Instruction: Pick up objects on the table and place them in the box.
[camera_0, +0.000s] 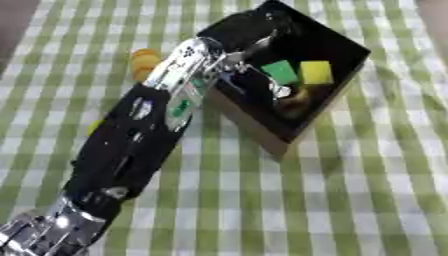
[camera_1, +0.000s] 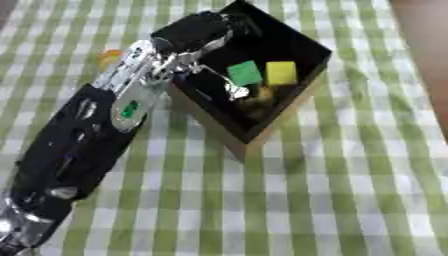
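A box with brown card walls and a black inside stands tilted on the checked cloth. A green block and a yellow block lie side by side in it, with a small brownish thing near them. My left arm reaches up from the lower left, and the left hand hangs over the box's left corner. Its fingers spread down into the box beside the green block, open, with nothing seen between them. My right hand shows in neither view.
Some orange-yellow rounded things lie on the cloth just left of my forearm, partly hidden by it. A small yellow bit peeks out beside the arm lower down. Green-and-white checked cloth covers the table.
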